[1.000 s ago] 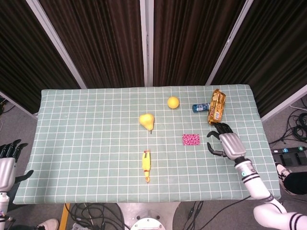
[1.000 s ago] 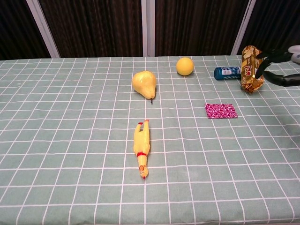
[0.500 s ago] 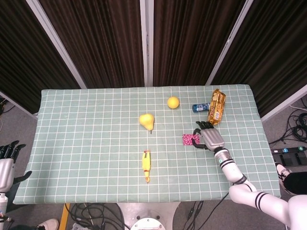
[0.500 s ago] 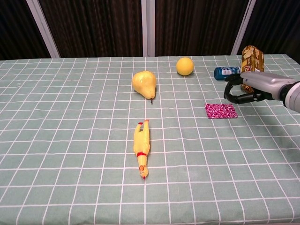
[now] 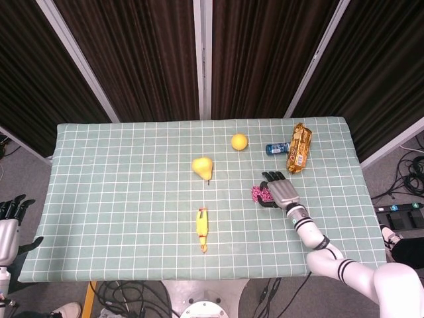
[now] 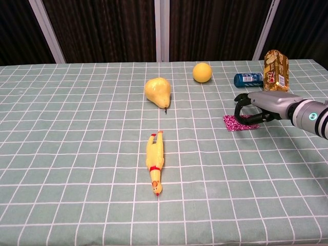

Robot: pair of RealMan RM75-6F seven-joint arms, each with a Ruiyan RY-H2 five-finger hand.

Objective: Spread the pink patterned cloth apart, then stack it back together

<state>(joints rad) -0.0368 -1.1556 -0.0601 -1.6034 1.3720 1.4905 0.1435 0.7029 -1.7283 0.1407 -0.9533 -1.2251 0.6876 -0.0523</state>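
The pink patterned cloth (image 6: 237,122), folded flat with its long axis running left-right, lies right of the yellow pear (image 6: 157,90), directly beneath the right hand (image 6: 260,105), whose fingers (image 6: 239,109) curl over it, contact uncertain, while the left hand (image 5: 9,228) hangs open far off.

On the green checked counter (image 5: 119,172), the yellow rubber chicken (image 5: 201,229) is lying nearest the front, with the yellow pear (image 5: 203,166) sitting behind it. The small yellow ball (image 5: 239,141) is resting further back and to the right. Right of the ball, the blue can (image 5: 276,148) is lying on its side just beside the gold snack packet (image 5: 299,147). The pink patterned cloth (image 6: 233,123) is lying in front of the can, under the right hand (image 6: 256,106). The left hand (image 5: 9,228) is hanging off the counter's left edge.
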